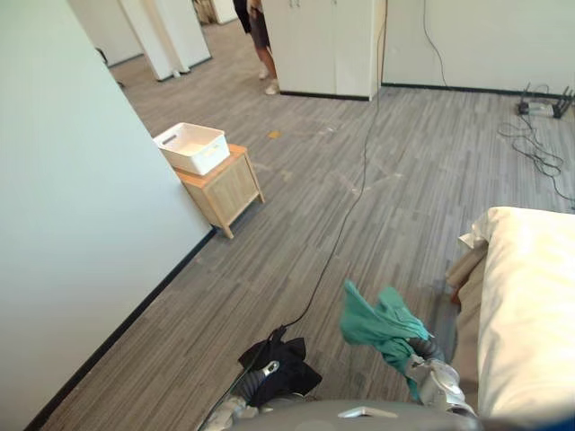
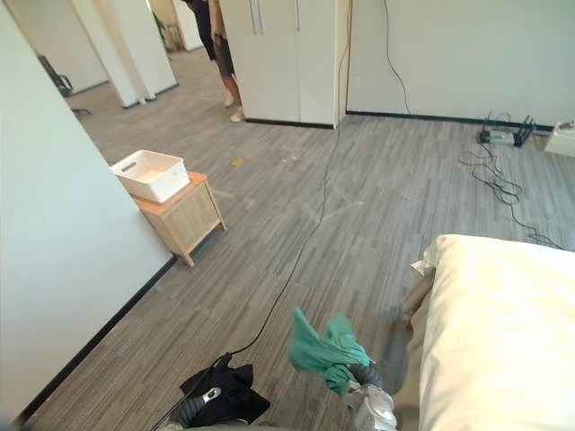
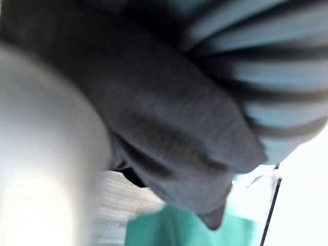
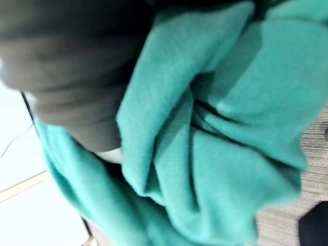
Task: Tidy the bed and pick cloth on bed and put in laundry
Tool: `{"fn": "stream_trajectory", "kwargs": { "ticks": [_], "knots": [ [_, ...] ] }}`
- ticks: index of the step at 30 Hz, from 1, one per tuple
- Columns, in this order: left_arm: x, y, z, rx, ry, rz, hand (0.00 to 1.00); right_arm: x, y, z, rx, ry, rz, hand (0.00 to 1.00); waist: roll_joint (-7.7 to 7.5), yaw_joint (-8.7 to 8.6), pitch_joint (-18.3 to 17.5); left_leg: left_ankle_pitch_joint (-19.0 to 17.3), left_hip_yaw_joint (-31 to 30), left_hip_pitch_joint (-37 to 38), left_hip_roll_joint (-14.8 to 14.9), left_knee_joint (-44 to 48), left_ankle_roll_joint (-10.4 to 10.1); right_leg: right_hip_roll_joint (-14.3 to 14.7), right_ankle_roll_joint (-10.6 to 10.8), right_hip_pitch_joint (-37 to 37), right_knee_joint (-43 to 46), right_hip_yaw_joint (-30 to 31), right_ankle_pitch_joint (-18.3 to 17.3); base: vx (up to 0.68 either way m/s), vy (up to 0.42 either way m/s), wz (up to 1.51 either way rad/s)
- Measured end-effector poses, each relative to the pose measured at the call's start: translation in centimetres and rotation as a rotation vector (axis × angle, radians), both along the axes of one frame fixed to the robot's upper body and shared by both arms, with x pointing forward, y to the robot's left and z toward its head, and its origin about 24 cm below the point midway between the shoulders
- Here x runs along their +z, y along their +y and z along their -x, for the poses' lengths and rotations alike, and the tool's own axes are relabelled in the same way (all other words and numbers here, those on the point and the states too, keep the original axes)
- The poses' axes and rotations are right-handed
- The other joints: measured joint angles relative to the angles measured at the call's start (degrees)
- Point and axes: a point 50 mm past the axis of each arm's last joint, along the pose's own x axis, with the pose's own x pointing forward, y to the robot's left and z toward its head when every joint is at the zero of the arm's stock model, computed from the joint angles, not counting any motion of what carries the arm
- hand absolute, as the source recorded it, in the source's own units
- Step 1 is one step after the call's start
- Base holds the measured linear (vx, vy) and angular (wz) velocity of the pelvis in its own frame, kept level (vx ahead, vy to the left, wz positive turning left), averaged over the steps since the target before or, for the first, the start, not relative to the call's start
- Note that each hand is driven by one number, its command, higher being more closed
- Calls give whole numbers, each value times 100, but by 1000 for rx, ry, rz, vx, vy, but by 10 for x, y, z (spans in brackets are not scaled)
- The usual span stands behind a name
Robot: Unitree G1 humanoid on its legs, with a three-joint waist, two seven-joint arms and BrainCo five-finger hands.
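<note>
Nearest to me, low in the head views: right hand (image 1: 424, 348) has the teal cloth (image 1: 382, 325) bunched up over it, held clear of the floor, just beside the bed (image 1: 530, 305). Right wrist view shows teal folds packed tight against the hand. It is gripping the cloth, the hand is buried in cloth.

Left hand (image 3: 277, 77) is low at the left with the black cloth (image 1: 280, 364) heaped on it. In the left wrist view dark fabric drapes over the ribbed cover, with a patch of teal past it. It is gripping the cloth here too. The two cloths are near each other but apart in the head views.

The bed sits at my right with a cream cover on top (a beige fold (image 1: 464, 268) hangs at its near corner).

Further out on the left, against the wall: a wooden nightstand (image 1: 225, 190) with the white laundry basket (image 1: 191, 147) on top, well apart from both hands. I can't see anything in it from here.

Far end: white cabinet (image 1: 323, 45), a person (image 1: 260, 36) standing just beside it, and loose cables (image 1: 537, 151) on the floor near the far wall at the right.
</note>
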Motion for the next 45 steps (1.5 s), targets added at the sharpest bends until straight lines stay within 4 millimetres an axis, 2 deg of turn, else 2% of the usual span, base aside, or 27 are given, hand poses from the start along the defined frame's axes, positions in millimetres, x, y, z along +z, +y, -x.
{"fn": "stream_trajectory", "kwargs": {
  "ticks": [1,2,3,5,9,10,13,14,15,16,18,19,22,23,24,26,29,31,32,34,35,36,37,40,42,43,45],
  "knots": [
    [0,-1,0,-10,1,-7,100,-1,0,3,-2,4,0,100,-32,-34,24,-45,-6,9,-33,40,30,-137,35,-324,708,131,47,258,95,-8],
    [3,4,-7,-38,-20,-29,100,-1,1,5,-1,4,1,100,-183,-143,155,-114,-28,226,-100,-20,122,-533,67,-911,2134,267,410,225,103,15],
    [6,9,-14,-48,-39,-62,100,0,2,4,14,-1,2,100,-241,-290,330,-228,-76,498,-143,-73,178,-781,-60,-1226,2974,356,515,221,83,18],
    [8,10,-18,-66,-47,-104,100,5,7,0,50,-47,3,100,-381,-419,370,-409,-190,661,-87,-52,172,-747,-235,-1561,3109,347,160,211,15,30],
    [13,-4,-33,-153,-89,-117,100,19,10,-17,71,-146,2,100,-216,-616,627,-639,-472,950,370,-32,0,-231,-294,-1873,1408,-73,2,370,-84,46],
    [17,-13,-38,-171,-117,-106,100,24,12,-23,79,-175,-3,100,-199,-678,708,-706,-518,1044,466,-34,-121,-157,-349,-1937,507,-197,337,451,-191,36],
    [24,-28,-45,-177,-162,-86,100,33,21,-34,117,-222,-33,100,-435,-697,846,-1086,-367,1431,516,-100,-512,-172,-309,-2037,-1310,-263,1373,524,-280,7],
    [23,-35,-47,-170,-157,-84,100,34,21,-36,127,-221,-36,100,-292,-717,930,-1287,-305,1636,701,-74,-655,15,-910,-2065,-989,-280,1778,529,-307,-23],
    [24,-42,-48,-176,-160,-74,100,37,20,-42,135,-231,-32,100,-104,-711,961,-1276,-151,1653,885,3,-638,152,-996,-2223,-573,-273,1430,480,-277,-33],
    [24,-46,-48,-184,-161,-72,100,39,20,-46,136,-241,-32,100,-55,-736,967,-1202,-63,1655,952,46,-652,175,-1037,-2343,-295,-262,1225,449,-269,-29],
    [27,-55,-52,-199,-177,-66,100,46,22,-53,149,-273,-42,100,-45,-833,956,-872,-18,1618,1165,538,-735,221,-1239,-2501,547,-261,453,474,-313,-18],
    [27,-57,-53,-189,-178,-64,100,47,24,-52,159,-276,-47,100,-53,-841,952,-784,-38,1517,1220,881,-768,254,-1266,-2475,647,-259,302,475,-334,-26],
    [26,-58,-47,-140,-160,-58,100,46,29,-52,234,-257,-64,100,148,-777,958,591,-446,160,1777,4011,-824,937,-1285,-1767,65,-96,38,509,-252,-53],
    [26,-57,-43,-105,-156,-42,100,45,29,-51,250,-248,-68,100,210,-720,999,338,-563,-438,1847,5285,-798,1214,-1330,-1350,-310,37,18,561,-85,-62],
    [31,-53,-46,-65,-186,-33,100,44,32,-51,273,-243,-69,100,159,-637,1050,2,-586,-903,1667,5967,-761,1297,-1418,-906,-581,161,-16,577,-64,-63],
    [37,-50,-49,-19,-225,-24,100,44,33,-51,306,-245,-66,100,46,-522,1151,-345,-454,-1333,1148,5817,-635,1304,-1567,-299,-933,388,-36,461,-13,-68],
    [43,-48,-51,24,-270,-20,100,45,36,-51,360,-251,-53,100,46,-401,1187,-659,64,-1680,536,3827,-493,1245,-1504,338,-1348,672,-97,448,57,-69],
    [43,-46,-50,55,-274,-17,100,44,37,-49,386,-247,-49,100,33,-423,1203,-374,475,-1617,250,1889,-377,1135,-1282,722,-1515,539,-96,544,123,-29],
    [44,-46,-51,68,-275,-4,100,42,36,-46,389,-241,-45,100,34,-433,1202,74,761,-1481,148,695,-389,1124,-1127,1046,-1737,464,-139,457,131,-10],
    [44,-48,-52,66,-279,1,100,38,34,-36,377,-227,-44,100,60,-450,1186,452,1245,-1472,134,4,-315,1165,-844,1496,-2006,299,-302,585,206,12],
    [45,-48,-52,56,-282,0,100,35,34,-31,370,-212,-43,100,57,-440,1179,741,1517,-1473,179,78,191,1129,-633,1777,-1991,171,-491,605,229,29],
    [45,-50,-53,46,-285,1,100,34,34,-30,369,-204,-45,100,-4,-424,1124,956,1609,-1470,108,187,495,1030,-540,1860,-1944,154,-599,625,225,48],
    [45,-52,-54,39,-281,3,100,34,33,-30,363,-206,-37,100,-217,-438,1010,843,1613,-1586,-157,387,900,767,-407,1793,-1706,85,-679,650,219,46],
    [51,-60,-62,40,-308,31,100,39,30,-37,359,-234,-15,100,-398,-380,902,304,1593,-1589,-483,694,1126,223,76,1227,-222,347,-427,696,286,34],
    [51,-63,-60,38,-296,11,100,43,32,-41,359,-260,-16,100,-444,-415,904,-303,1419,-995,-693,855,1139,-197,343,465,2264,771,448,637,250,26],
    [51,-62,-59,48,-290,-1,100,43,33,-42,362,-267,-18,100,-432,-432,904,-394,1357,-771,-726,795,1094,-236,320,238,2852,867,439,608,220,21],
    [50,-61,-58,61,-271,-56,100,45,39,-36,357,-287,-39,100,-301,-584,797,-482,915,82,-792,230,973,-290,-88,-571,3863,629,133,600,177,58]
  ]
}}
